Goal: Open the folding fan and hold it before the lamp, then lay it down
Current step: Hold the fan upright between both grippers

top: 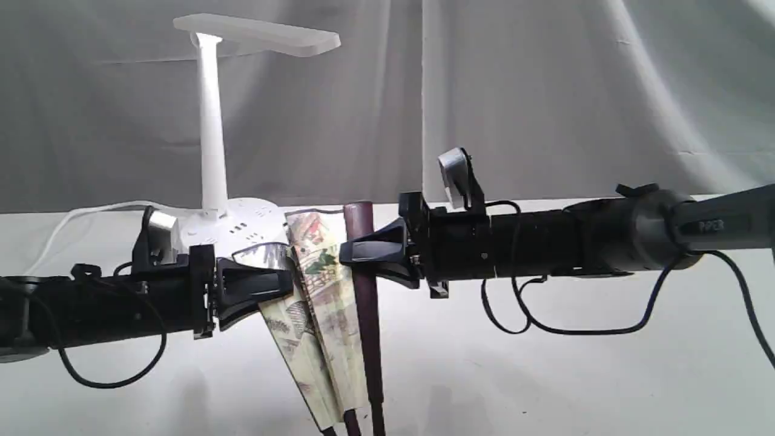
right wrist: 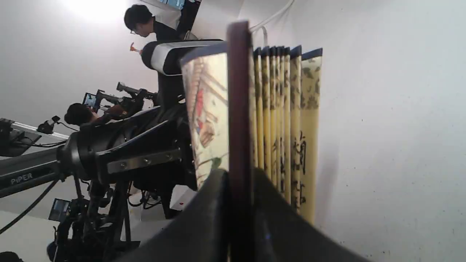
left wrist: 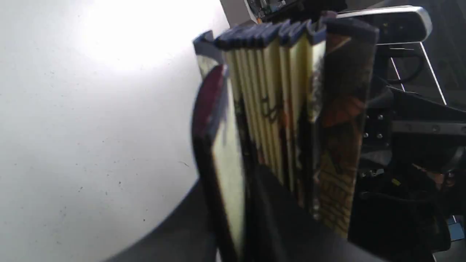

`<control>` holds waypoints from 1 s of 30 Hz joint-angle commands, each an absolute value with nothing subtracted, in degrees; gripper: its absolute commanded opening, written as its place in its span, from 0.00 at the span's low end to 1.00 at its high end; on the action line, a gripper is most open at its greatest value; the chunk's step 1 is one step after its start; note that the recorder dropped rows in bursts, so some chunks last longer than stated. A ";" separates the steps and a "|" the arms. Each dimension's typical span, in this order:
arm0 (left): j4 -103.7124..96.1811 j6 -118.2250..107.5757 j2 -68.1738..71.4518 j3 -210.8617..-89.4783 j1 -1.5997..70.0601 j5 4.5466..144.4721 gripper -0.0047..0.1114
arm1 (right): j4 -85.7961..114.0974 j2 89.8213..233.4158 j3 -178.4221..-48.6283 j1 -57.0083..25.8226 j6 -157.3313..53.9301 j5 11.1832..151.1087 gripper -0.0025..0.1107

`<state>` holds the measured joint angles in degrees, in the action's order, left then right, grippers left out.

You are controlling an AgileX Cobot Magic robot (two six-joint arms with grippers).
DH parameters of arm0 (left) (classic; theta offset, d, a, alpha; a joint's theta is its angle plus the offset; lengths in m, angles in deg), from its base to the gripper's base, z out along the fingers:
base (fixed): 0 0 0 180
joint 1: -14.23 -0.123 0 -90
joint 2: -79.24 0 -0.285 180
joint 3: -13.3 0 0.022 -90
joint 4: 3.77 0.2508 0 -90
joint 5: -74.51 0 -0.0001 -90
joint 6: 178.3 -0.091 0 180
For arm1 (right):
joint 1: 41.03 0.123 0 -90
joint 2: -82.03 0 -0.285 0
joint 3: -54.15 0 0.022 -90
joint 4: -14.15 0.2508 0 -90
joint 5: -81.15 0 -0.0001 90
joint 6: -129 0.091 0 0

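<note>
The folding fan point(top: 321, 284) stands upright over the white table, spread only into a narrow wedge, with its pivot low at the picture's bottom edge. My left gripper point(top: 284, 283) is shut on the fan's left guard and outer pleat. My right gripper point(top: 358, 251) is shut on the maroon right guard point(top: 365, 303). The left wrist view shows the bunched pleats point(left wrist: 273, 109) edge-on, and the right wrist view shows the maroon guard point(right wrist: 238, 109) held between dark fingers point(right wrist: 204, 218). Behind the fan and slightly left stands the white lamp point(top: 212, 133), its head point(top: 257, 33) up high.
The lamp's round base point(top: 242, 230) sits just behind my left gripper, and its white cord point(top: 79, 213) trails off to the left. A grey curtain point(top: 545, 91) closes the back. The white table point(top: 545, 375) stretches under both arms. People and camera gear point(right wrist: 109, 105) show in the right wrist view.
</note>
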<state>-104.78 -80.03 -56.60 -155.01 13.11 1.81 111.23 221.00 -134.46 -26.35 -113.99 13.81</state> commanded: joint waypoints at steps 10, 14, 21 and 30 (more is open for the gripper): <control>-103.71 -80.81 -56.80 -154.98 13.18 4.55 0.11 | 113.49 220.07 -134.74 -26.16 -113.91 11.18 0.02; -103.71 -80.81 -56.80 -154.98 13.18 4.55 0.11 | 113.49 220.07 -134.74 -26.16 -113.91 11.18 0.02; -103.71 -80.81 -56.80 -154.98 13.18 4.55 0.11 | 113.49 220.07 -134.74 -26.16 -113.91 11.18 0.02; -103.71 -78.98 -56.80 -154.98 13.18 4.55 0.06 | 113.49 220.07 -134.74 -26.16 -114.14 11.18 0.02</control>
<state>-104.78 -78.50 -56.60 -155.01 13.11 1.68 111.23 221.00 -134.46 -26.35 -114.44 13.81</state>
